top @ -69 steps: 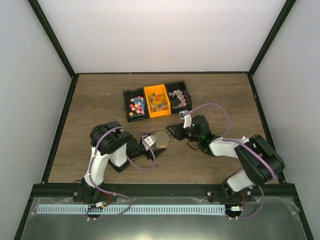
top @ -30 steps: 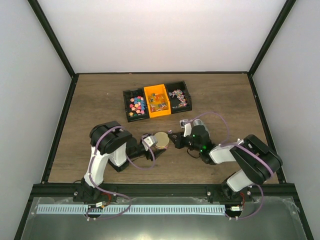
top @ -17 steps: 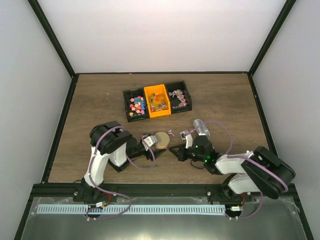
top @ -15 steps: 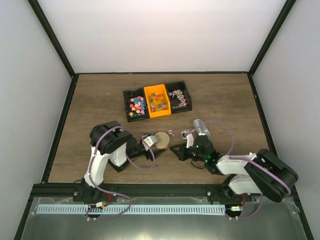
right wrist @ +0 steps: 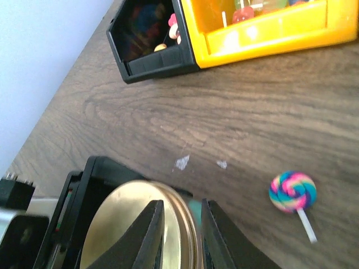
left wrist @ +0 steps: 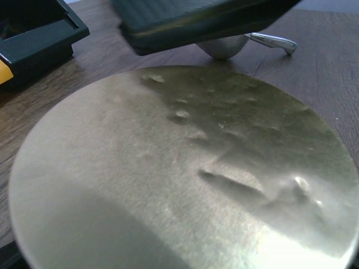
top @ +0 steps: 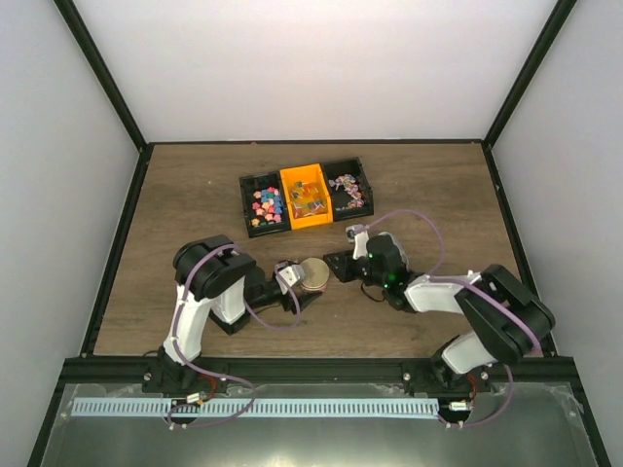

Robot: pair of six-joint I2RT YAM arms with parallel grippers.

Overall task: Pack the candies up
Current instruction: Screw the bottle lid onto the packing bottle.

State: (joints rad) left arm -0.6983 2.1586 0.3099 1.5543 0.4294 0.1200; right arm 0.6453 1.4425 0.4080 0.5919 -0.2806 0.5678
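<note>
1. Two hands meet near the middle of the counter [top: 185, 195]. The left hand [top: 298, 276] lies low, and its black parts flank the round gold lid [top: 312, 270]. We judge it clasped on that lid and on whatever the lid caps, which is hidden from us.
2. Seen from the left wrist, the lid fills the frame, flat and closed. No sweet can go in while it sits there.
3. Just right of the lid, the right hand [right wrist: 179, 208] reaches in with its fingers narrowly parted. They straddle the lid's rim and hold nothing that we can see. We cannot tell whether the pads touch the rim.
4. Further right in the right wrist view, one swirled lollipop [right wrist: 293, 190] lies loose on bare wood. It is near the lid but apart from it, and outside every bin.
5. Three bins stand side by side behind the hands.
   - The left black bin [top: 245, 206] holds a heap of bright mixed candies [top: 266, 203].
   - The orange bin [top: 288, 206] in the middle holds sweets on sticks.
   - The right black bin [top: 366, 195] holds pink-white wrapped ones.
6. We judge the packing hardly begun. All three bins look well stocked, one sweet is stray on the counter, and the container is capped. The lid has to come off first. After that the sweets must be carried over from the bins, the stray lollipop picked up, and the lid put back on. We cannot see under the lid, so we cannot tell how much, if anything, is already inside.
</note>
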